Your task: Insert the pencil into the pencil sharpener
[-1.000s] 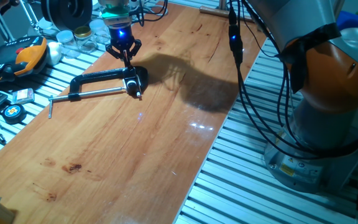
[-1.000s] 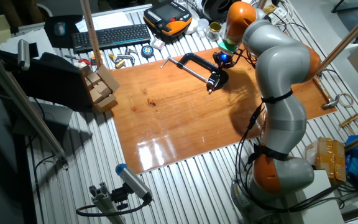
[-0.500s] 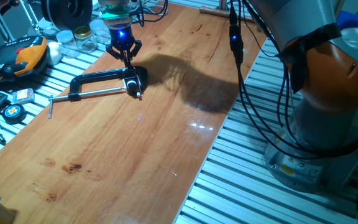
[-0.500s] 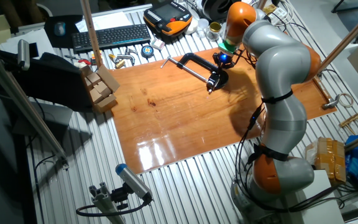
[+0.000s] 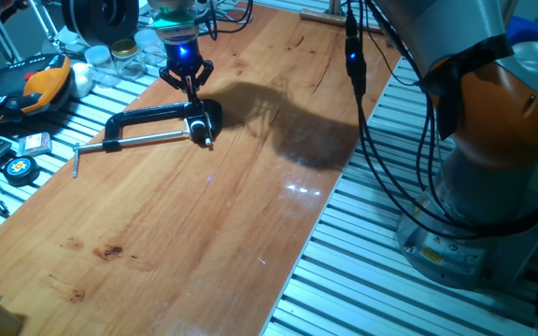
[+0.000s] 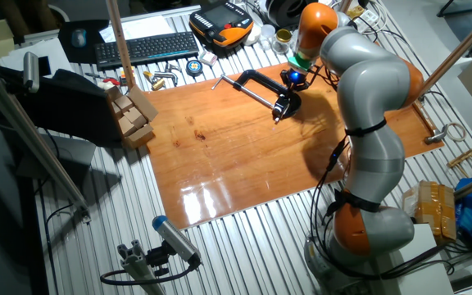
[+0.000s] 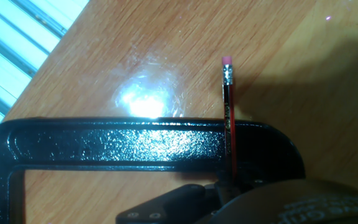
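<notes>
My gripper hangs over the right end of the black clamp, fingers drawn together, shut on the pencil. The thin red pencil hangs from the fingers, pink eraser end uppermost. In the hand view the pencil runs up from the dark parts at the bottom edge, across the clamp frame, with its eraser over bare wood. The pencil sharpener, a small black rounded block with a pale spot, sits at the clamp's right end, right beside the pencil. The other fixed view shows gripper, sharpener and pencil.
The clamp's silver screw rod points left across the wooden board. An orange pendant, jars and small tools lie on the slatted table beyond the board's left edge. The arm's base and cables stand at the right.
</notes>
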`<state>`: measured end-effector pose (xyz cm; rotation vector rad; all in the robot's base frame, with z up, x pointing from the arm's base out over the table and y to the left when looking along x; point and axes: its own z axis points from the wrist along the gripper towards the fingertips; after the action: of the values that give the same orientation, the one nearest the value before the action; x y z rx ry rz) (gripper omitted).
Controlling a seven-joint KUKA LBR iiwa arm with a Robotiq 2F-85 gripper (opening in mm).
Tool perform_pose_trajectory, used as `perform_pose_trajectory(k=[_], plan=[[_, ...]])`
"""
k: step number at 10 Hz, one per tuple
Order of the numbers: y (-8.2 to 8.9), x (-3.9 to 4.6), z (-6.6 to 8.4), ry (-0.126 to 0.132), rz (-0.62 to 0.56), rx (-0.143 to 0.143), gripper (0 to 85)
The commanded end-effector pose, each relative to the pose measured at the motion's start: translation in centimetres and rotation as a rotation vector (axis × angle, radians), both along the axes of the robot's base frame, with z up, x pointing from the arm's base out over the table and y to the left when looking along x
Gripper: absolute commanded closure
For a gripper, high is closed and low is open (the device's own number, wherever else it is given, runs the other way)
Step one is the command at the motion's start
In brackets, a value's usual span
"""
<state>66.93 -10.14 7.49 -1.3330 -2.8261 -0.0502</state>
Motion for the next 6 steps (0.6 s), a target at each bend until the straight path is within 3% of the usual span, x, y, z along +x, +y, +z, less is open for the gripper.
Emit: perform_pose_trajectory(k=[1, 6], plan=[[0.01, -0.04, 0.04, 0.000, 0.000, 0.001, 85.0], [0.38, -0.21, -0.15, 0.002, -0.003, 0.001, 85.0]])
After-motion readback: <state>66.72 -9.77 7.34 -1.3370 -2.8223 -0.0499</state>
